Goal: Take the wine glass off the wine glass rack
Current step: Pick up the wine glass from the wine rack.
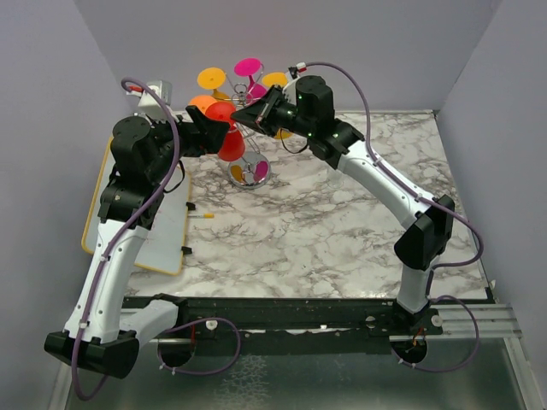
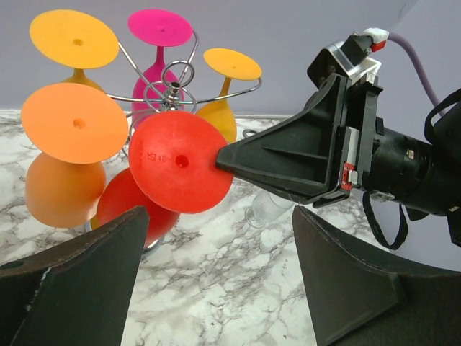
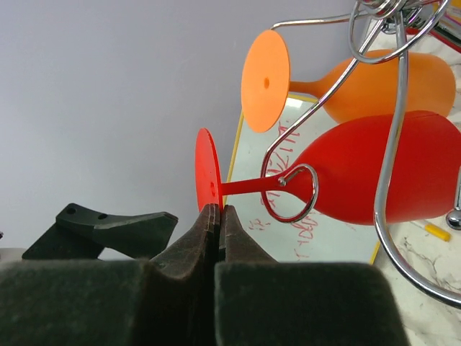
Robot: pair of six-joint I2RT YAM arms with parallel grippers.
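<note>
The right gripper [image 3: 218, 216] has its jaws pinching only the thin rim of the foot of the red wine glass [image 3: 374, 173], which hangs bowl-down, stem through a curled arm of the wine glass rack [image 3: 397, 86] at the far side of the worktop [image 1: 342, 231]. The left gripper [image 2: 220, 216] hovers close, jaws spread and empty. That edge hold may slip, or a crooked pull may snag the stem and topple the rack.

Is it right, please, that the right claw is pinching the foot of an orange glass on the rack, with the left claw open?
No: in the right wrist view the right claw pinches the foot of the red glass on the rack, not an orange one; the left claw is open.
</note>
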